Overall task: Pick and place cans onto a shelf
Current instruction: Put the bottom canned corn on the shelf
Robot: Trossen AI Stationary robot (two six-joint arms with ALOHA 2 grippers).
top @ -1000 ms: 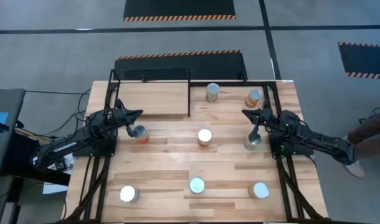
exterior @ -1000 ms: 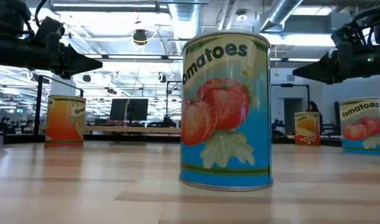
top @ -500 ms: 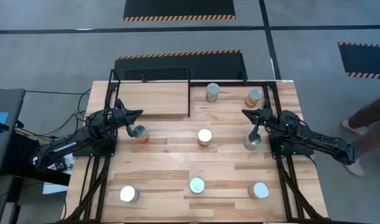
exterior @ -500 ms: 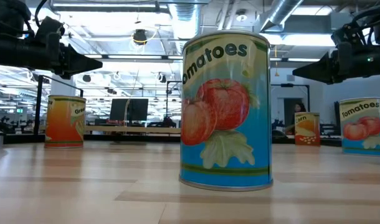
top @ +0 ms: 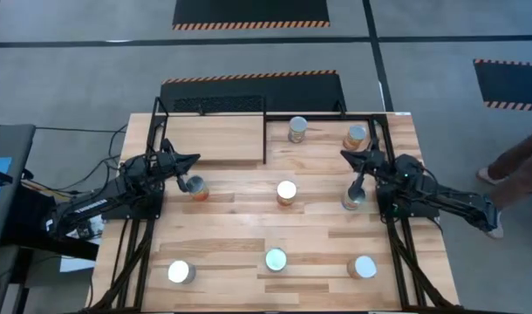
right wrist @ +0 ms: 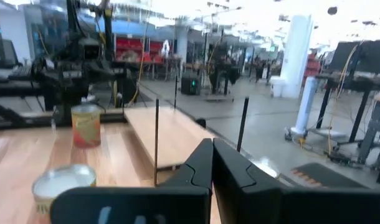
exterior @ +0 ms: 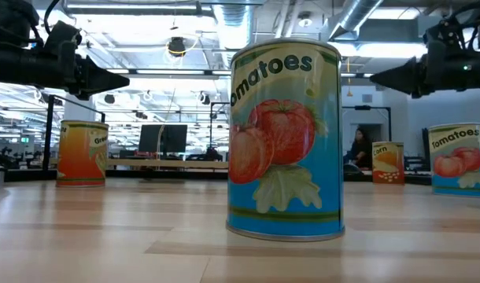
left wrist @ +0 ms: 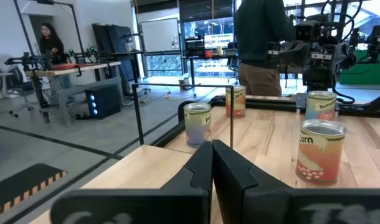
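Eight cans stand upright on the plank table: two at the far side (top: 297,130) (top: 356,137), three in the middle row (top: 194,185) (top: 286,192) (top: 353,199), three near the front (top: 180,272) (top: 276,260) (top: 364,267). The shelf (top: 215,138), a light board in a black frame, lies at the far left and holds no can. My left gripper (top: 196,160) is shut and empty, above and just beyond the middle-left can. My right gripper (top: 343,156) is shut and empty, above the table between the far-right can and the middle-right can.
In the low view a blue tomato can (exterior: 286,137) fills the centre, with my left gripper (exterior: 126,79) and right gripper (exterior: 374,79) high above the tabletop. Black frame posts (top: 265,135) edge the shelf. A person (top: 519,166) is beside the table's right side.
My right gripper has risen a little and stays shut. The person at the right of the table has moved. My left arm and the cans have kept still.
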